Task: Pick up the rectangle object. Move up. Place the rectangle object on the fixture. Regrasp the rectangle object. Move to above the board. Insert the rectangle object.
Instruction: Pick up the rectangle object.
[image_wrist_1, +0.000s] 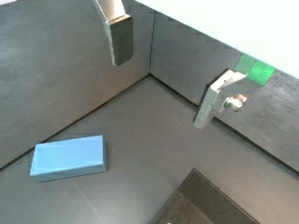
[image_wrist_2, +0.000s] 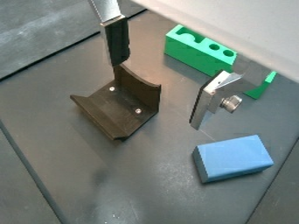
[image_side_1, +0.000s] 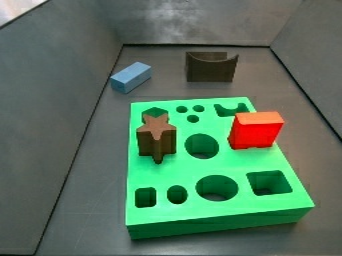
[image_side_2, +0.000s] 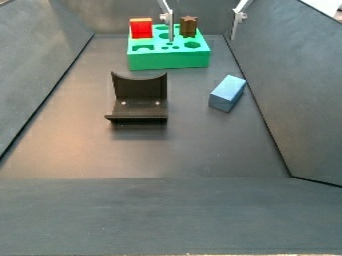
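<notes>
The light-blue rectangle object (image_side_1: 131, 76) lies flat on the dark floor, in both side views (image_side_2: 227, 92) and both wrist views (image_wrist_1: 70, 157) (image_wrist_2: 233, 157). The dark fixture (image_wrist_2: 117, 109) stands apart from it (image_side_1: 210, 65) (image_side_2: 138, 98). The green board (image_side_1: 207, 160) holds a red cube (image_side_1: 257, 129) and a brown star piece (image_side_1: 156, 135). My gripper (image_wrist_2: 163, 72) is open and empty, high above the floor between the fixture and the block (image_wrist_1: 167, 70). Only its fingertips (image_side_2: 241, 8) show at the top of a side view.
Grey walls enclose the floor on all sides (image_side_1: 80, 90) (image_side_2: 274, 70). The board (image_side_2: 167, 50) sits against the far wall in a side view, and a corner of it shows in a wrist view (image_wrist_2: 211, 52).
</notes>
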